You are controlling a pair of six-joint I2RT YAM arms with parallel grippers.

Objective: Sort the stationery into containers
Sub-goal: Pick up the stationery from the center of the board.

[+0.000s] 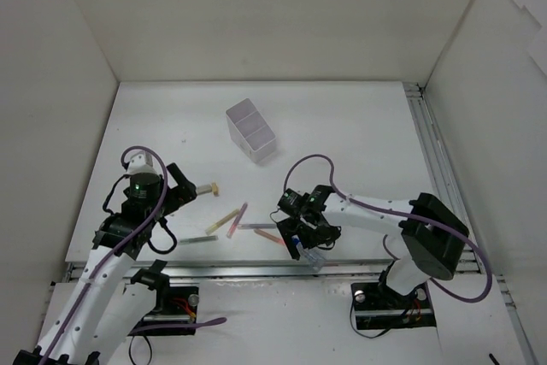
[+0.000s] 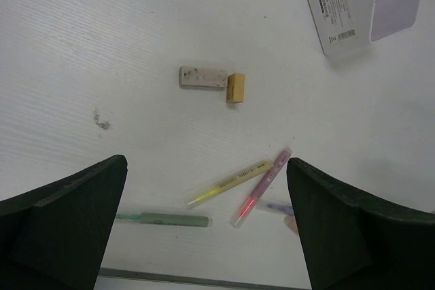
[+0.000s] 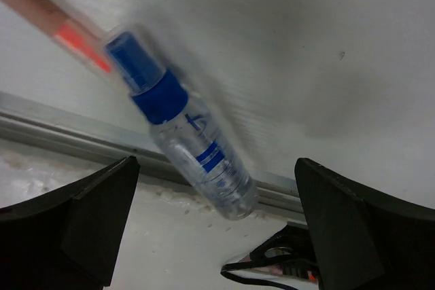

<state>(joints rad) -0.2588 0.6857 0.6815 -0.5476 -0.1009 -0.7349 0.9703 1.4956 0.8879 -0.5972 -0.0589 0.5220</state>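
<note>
The stationery lies near the table's front edge. A yellow pen (image 1: 222, 222) (image 2: 231, 183), a pink pen (image 1: 238, 219) (image 2: 262, 187) and a grey-green pen (image 1: 198, 238) (image 2: 166, 219) lie below my left gripper (image 1: 184, 185) (image 2: 206, 164), which hangs open and empty. The white-and-tan eraser (image 1: 209, 187) (image 2: 211, 79) lies just beyond it. The clear tube with a blue cap (image 1: 314, 257) (image 3: 183, 123) lies blurred between the fingers of my open right gripper (image 1: 301, 241) (image 3: 216, 164), touched by neither. An orange pen (image 1: 269, 235) (image 3: 54, 18) lies beside it. The white container (image 1: 250, 130) (image 2: 340, 11) stands further back.
A metal rail (image 1: 256, 269) (image 3: 61, 134) runs along the table's front edge, right by the tube. White walls close in the table at the left, back and right. A purple-marked pen (image 1: 255, 226) (image 2: 279, 207) lies between the pink and orange ones.
</note>
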